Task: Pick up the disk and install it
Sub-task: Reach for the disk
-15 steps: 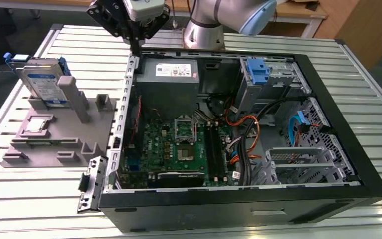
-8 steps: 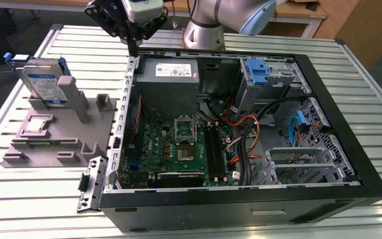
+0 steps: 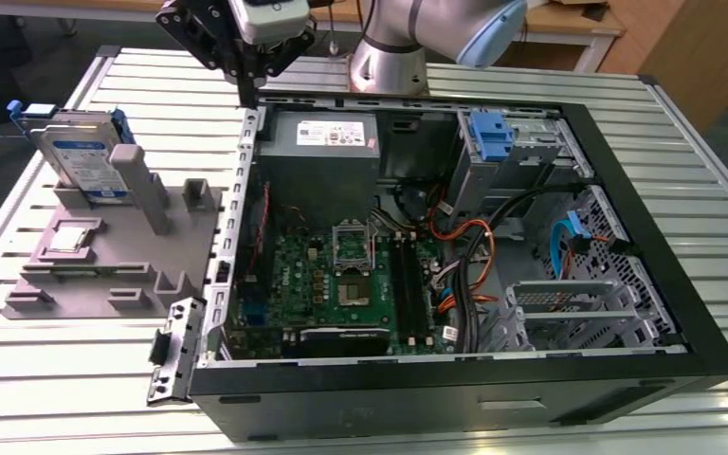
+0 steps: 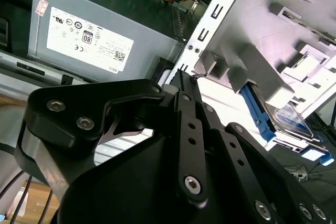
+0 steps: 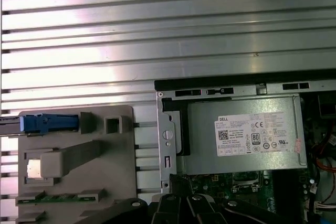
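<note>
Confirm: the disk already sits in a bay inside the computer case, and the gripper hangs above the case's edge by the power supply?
Not quite. The exterior view shows the disk standing upright in the grey holder outside the computer case, on that view's left. The gripper does hang above the case's edge by the power supply.

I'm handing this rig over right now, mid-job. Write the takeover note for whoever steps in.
Pincer: shut, empty, hanging over the open computer case's edge by the power supply.
Disk: upright in the grey fixture at the exterior view's left, apart from the pincer.
Done: nothing that shows.
Left: the disk is neither picked up nor installed.
</note>
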`<state>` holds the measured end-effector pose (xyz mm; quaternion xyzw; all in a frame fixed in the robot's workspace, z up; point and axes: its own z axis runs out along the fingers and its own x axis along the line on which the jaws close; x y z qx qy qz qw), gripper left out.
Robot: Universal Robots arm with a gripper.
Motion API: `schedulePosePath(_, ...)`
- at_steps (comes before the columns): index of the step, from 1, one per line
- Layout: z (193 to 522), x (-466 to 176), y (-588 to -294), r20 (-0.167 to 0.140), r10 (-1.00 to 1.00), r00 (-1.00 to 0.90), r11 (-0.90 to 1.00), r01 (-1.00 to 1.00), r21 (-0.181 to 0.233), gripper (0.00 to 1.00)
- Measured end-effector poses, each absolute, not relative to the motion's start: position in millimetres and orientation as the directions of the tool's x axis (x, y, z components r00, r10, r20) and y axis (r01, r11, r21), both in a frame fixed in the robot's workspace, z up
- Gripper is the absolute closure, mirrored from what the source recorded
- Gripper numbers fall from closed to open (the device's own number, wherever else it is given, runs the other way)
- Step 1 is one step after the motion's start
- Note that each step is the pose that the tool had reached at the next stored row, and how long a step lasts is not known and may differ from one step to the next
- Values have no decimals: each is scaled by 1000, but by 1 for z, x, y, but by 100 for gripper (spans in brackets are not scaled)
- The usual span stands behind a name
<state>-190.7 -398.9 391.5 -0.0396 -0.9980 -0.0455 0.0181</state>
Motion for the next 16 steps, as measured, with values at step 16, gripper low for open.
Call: schedulePosePath(16, 392, -201, -399, 40, 77, -996, 993, 81, 89, 89)
